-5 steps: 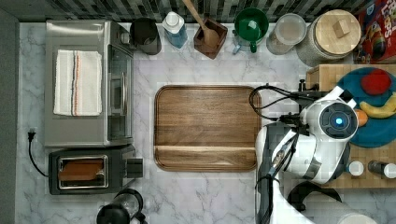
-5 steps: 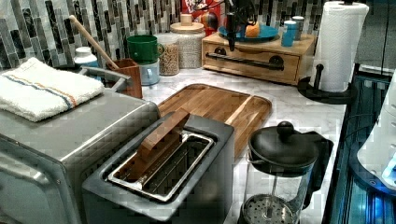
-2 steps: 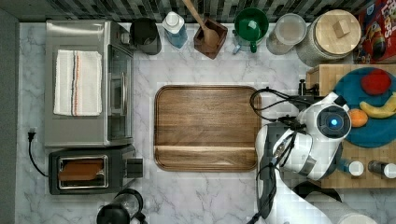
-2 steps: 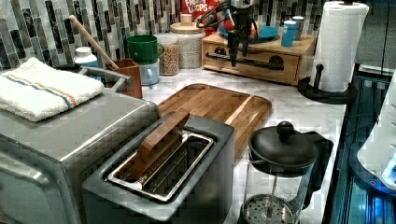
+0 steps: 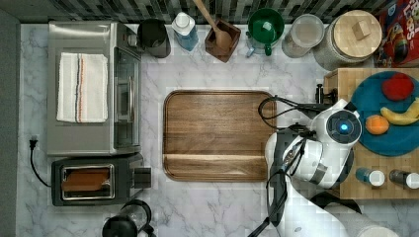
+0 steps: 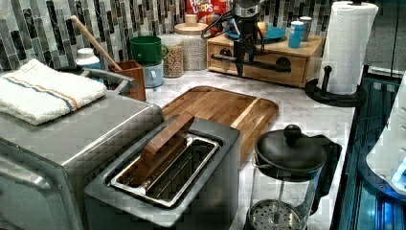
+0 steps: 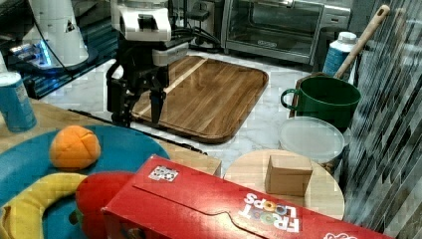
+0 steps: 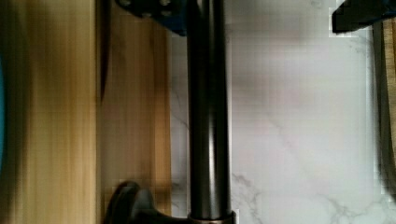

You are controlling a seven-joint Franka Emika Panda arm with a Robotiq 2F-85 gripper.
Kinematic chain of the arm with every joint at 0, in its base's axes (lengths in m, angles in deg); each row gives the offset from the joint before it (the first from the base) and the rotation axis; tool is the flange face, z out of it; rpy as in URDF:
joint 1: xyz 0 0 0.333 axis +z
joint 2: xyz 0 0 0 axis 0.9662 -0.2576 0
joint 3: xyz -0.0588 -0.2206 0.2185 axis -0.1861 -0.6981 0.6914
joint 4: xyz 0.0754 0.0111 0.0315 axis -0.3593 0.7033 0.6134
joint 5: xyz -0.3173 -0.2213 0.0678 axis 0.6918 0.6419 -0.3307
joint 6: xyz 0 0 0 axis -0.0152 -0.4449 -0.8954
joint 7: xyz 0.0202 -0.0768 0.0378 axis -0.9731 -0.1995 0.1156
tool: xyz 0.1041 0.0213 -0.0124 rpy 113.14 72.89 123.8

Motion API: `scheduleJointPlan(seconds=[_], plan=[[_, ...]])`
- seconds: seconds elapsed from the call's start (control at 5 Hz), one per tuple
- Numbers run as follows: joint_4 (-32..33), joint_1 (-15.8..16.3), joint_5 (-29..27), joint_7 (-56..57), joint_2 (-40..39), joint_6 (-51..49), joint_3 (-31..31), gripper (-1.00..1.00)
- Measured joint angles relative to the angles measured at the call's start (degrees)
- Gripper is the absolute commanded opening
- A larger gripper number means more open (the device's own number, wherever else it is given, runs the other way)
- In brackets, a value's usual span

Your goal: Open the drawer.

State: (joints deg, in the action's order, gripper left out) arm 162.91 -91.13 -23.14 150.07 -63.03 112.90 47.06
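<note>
The end effector (image 7: 141, 107) hangs with fingers spread either side of the handle (image 8: 208, 112), not yet pinching it. The drawer (image 6: 261, 64) sits shut at the counter's (image 5: 222, 197) edge, under the blue plate (image 5: 390, 138). To do this well, I judge: close squarely on the bar, then pull straight out, level. The arm hides the drawer front from above.

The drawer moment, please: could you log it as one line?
phase: reaching | hand: open, straddling handle | drawer: closed | contact: cannot tell
</note>
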Motion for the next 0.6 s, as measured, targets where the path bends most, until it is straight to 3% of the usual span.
scheduleJointPlan(seconds=[0.6], plan=[[0.6, -2.9, -4.2, 0.3, 0.4, 1.7, 2.3, 1.00]])
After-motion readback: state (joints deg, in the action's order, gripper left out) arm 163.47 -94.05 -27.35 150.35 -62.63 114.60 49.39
